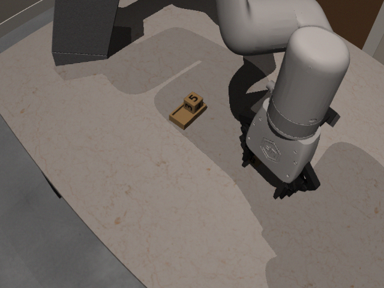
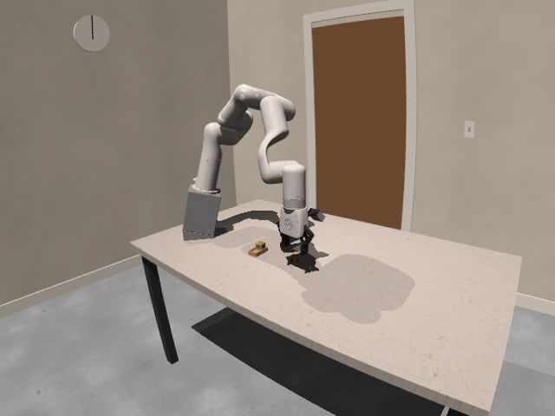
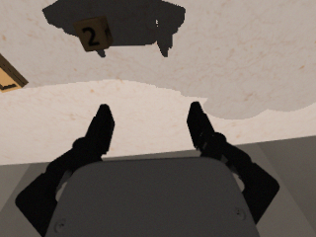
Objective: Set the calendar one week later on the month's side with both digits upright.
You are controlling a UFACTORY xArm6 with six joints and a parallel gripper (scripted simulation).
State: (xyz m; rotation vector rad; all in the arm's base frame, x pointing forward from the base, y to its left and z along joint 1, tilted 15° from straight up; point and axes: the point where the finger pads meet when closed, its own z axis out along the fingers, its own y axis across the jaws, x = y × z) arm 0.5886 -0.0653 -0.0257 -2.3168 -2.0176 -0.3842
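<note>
A brown wooden tray (image 1: 185, 116) lies flat on the table. One cube (image 1: 192, 103) stands in its right end, with 5 on top and 3 on a side face; the tray's left half is empty. The second cube (image 3: 92, 35) lies on the table away from the tray, in the arm's shadow, with 2 facing up. It also shows in the exterior view (image 2: 294, 258), just below the gripper. My gripper (image 3: 150, 113) is open and empty, hovering above the table with the loose cube ahead and to the left of the fingers. In the top view the gripper (image 1: 266, 176) hides that cube.
The grey base block (image 1: 81, 30) of the arm stands at the back left of the table. The table's front edge (image 1: 77, 213) runs diagonally at the left. A corner of the tray (image 3: 10, 79) shows at the left edge of the wrist view.
</note>
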